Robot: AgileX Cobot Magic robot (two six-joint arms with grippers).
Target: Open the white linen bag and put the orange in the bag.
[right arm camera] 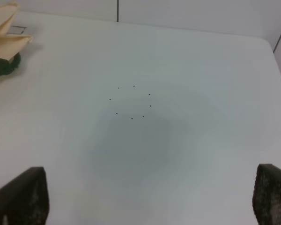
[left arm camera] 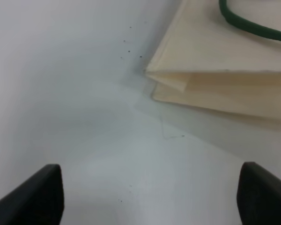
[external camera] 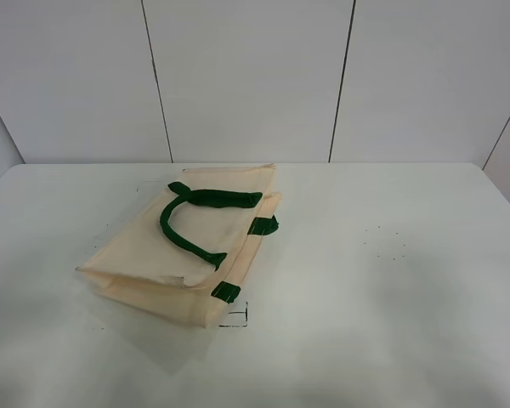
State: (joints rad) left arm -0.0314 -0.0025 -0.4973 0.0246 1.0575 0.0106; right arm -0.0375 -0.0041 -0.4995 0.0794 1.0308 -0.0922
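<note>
The white linen bag (external camera: 187, 246) lies flat and folded on the surface (external camera: 391, 280), toward nine o'clock. Left tool (left arm camera: 150, 197) and right tool (right arm camera: 150, 197) are both spread, holding nothing.

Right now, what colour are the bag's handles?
Dark green handles on the cream bag; clearest in the exterior high view.

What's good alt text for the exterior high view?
A cream white linen bag with dark green strap handles lies flat and folded on a white table, left of centre. No orange and no arm shows in this view; pale wall panels stand behind the table.
</note>
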